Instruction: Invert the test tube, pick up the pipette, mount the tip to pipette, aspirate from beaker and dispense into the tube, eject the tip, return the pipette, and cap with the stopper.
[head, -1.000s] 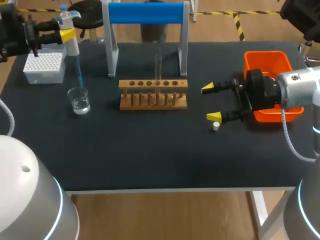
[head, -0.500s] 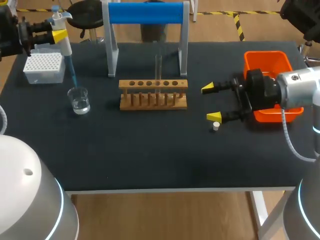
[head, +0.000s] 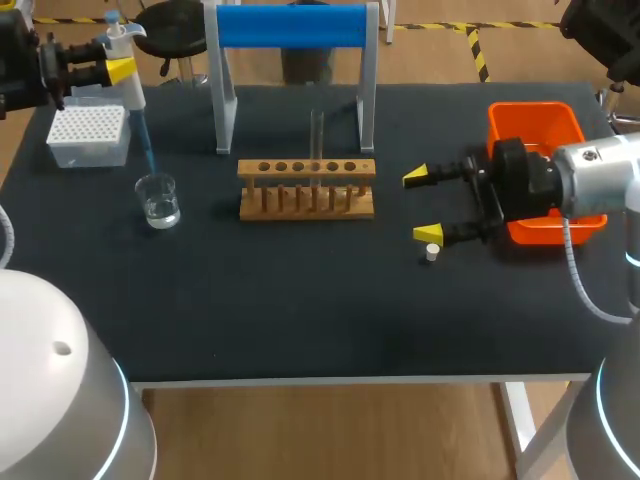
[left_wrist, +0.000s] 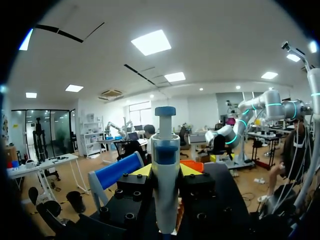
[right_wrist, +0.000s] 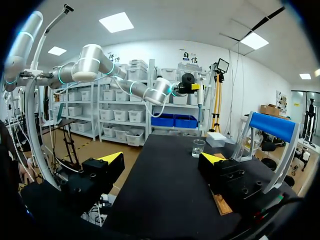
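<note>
A: What are we seeing nearest?

B: The stopper (head: 431, 252), small & white, is lying on the table (head: 300, 300) just beside the nearer finger of the right gripper (head: 424, 205). That gripper is hanging wide open, w/ nothing btwn its tips.

A: Containers?

B: At the table's right side the orange bin (head: 535, 108) is sitting partly under the right arm. The arm's covering some of it, so we can't tell contents. Mid-table, the wooden rack (head: 306, 200) is holding the test tube (head: 316, 130) upright in its 5th hole from the left. We can't tell what's in it.

A: And the beaker?

B: The beaker (head: 158, 200) is standing left of the rack, apart from it, w/ clear liquid sitting in its lower part. Farther back, the white tip box (head: 88, 135) is showing a dotted grid on top.

A: Pipette?

B: The left gripper (head: 118, 70) is clamping the pipette (left_wrist: 165, 160) btwn both fingers, over the far-left corner. Its blue tip (head: 146, 150) is pointing down at the beaker, w/ its end approx at rim level. We can't tell if it's inside. The blue-topped stand (head: 290, 28) is standing behind the rack at the far edge.
</note>
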